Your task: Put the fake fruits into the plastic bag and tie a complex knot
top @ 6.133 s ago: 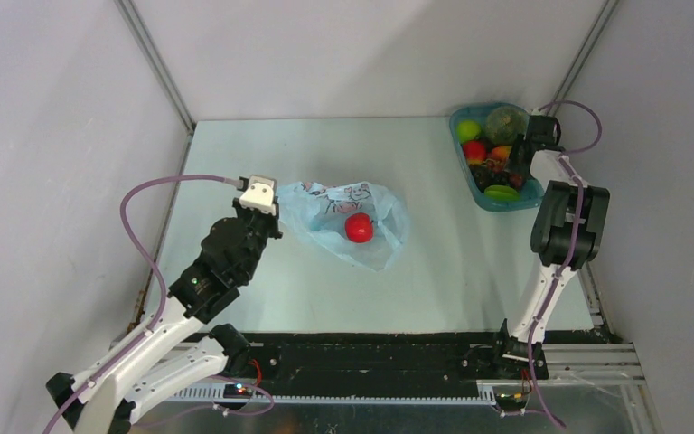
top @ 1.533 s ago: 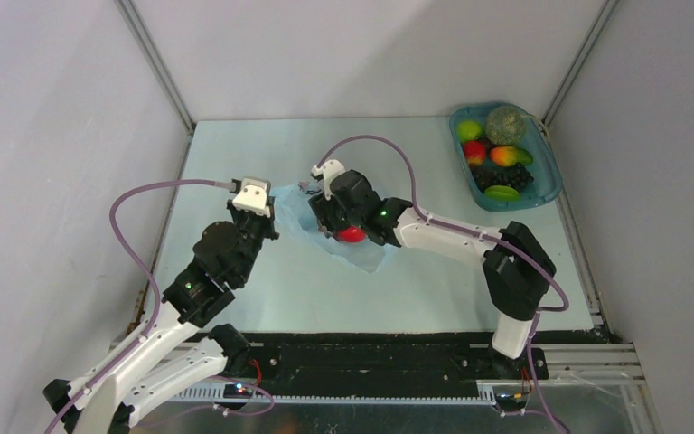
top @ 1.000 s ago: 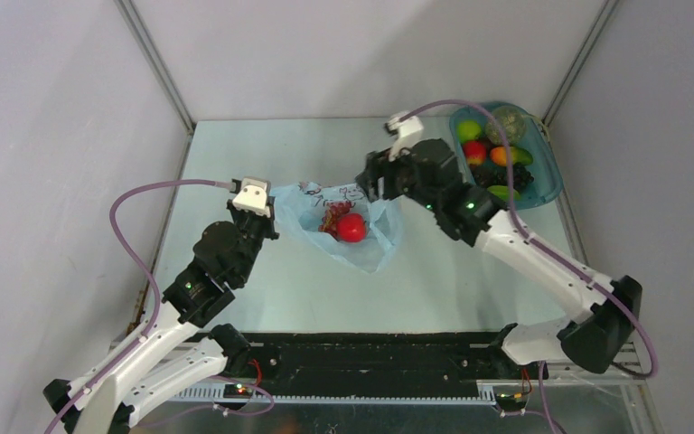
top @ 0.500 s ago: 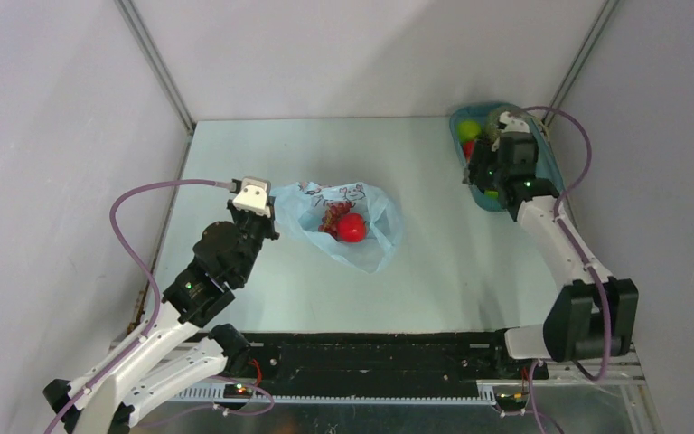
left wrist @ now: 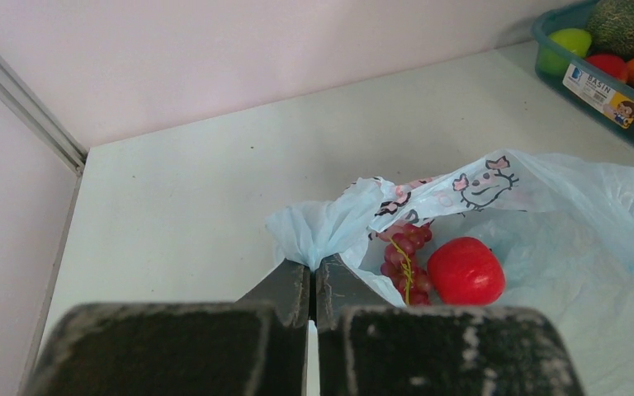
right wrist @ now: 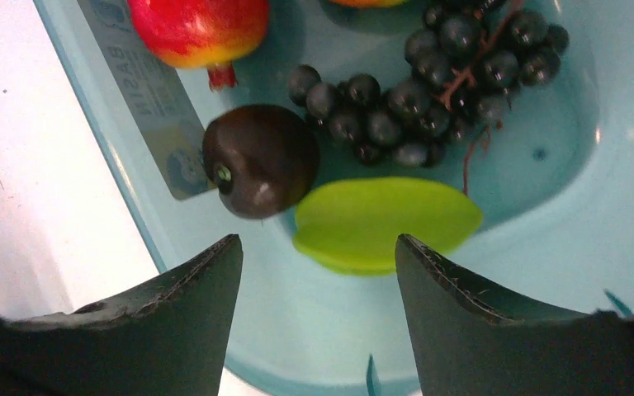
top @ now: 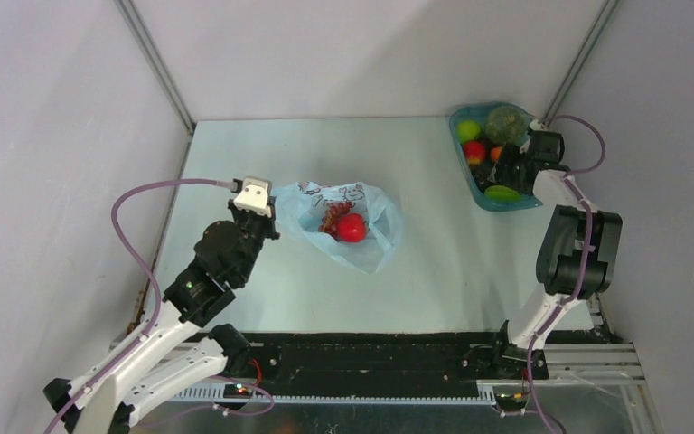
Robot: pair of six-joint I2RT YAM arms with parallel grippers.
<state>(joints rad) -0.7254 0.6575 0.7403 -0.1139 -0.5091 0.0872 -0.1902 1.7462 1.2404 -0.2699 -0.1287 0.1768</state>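
The light-blue plastic bag (top: 375,237) lies open on the table, with a red fruit (top: 352,228) and a bunch of red grapes (top: 330,218) inside. My left gripper (top: 267,215) is shut on the bag's gathered left edge (left wrist: 330,235), and its fingers (left wrist: 290,285) are pressed together. My right gripper (top: 517,170) hangs open over the teal tray (top: 480,200). Just beyond its fingertips (right wrist: 215,264) lie a lime-green fruit (right wrist: 388,223) and a dark round fruit (right wrist: 260,161). Nothing is between the jaws. No knot is in view.
The tray (right wrist: 545,247) also holds a dark grape bunch (right wrist: 429,91), a red-yellow fruit (right wrist: 194,25), a green ball (top: 468,131) and a rough green fruit (top: 506,122). It stands in the far right corner beside the enclosure walls.
My right arm has swung from the bag back to the tray, leaving the red grapes in the bag. The left gripper has kept its hold on the bag edge.
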